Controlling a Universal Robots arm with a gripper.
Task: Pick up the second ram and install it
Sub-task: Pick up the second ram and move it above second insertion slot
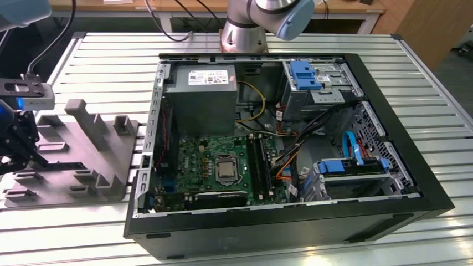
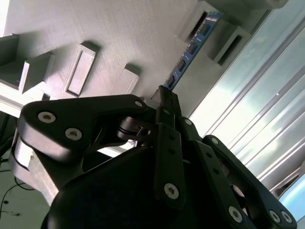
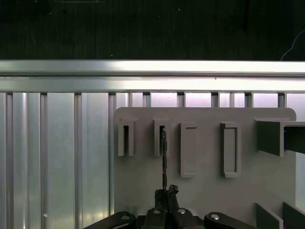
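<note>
One gripper: the black gripper point(image 1: 16, 145) hangs over the grey block point(image 1: 81, 160), above the side of the block that is farthest from the computer case point(image 1: 436, 188), at the exterior view's left edge.
Pincer state: in the second wrist view the fingers point(image 2: 167, 143) are closed together and clamp the near end of the second ram point(image 2: 190, 47). The first wrist view shows the same grip, with the gripper tips point(image 3: 165, 191) pinching the stick.
Second ram: a narrow blue stick with a row of dark chips, standing on its edge over the grey block. In the first wrist view it shows edge-on as a thin dark line point(image 3: 164, 152).
Ram and block: the far end of the stick reaches the second opening in the block's row of four slots point(image 3: 205, 157), counted from the block's outer edge. I cannot tell if the stick rests in the slot or is lifted from it.
Grey block: it lies flat on the table of aluminium slats point(image 1: 96, 61), with upright tabs on its top, and just beside the computer case.
Computer case: it lies open on the table, on the side of the block toward the exterior view's right.
Inside the case: the green motherboard point(image 1: 199, 160) is in the part nearest to the block, and the grey power supply point(image 1: 199, 100) lies next to it, toward the arm's base point(image 1: 247, 27).
</note>
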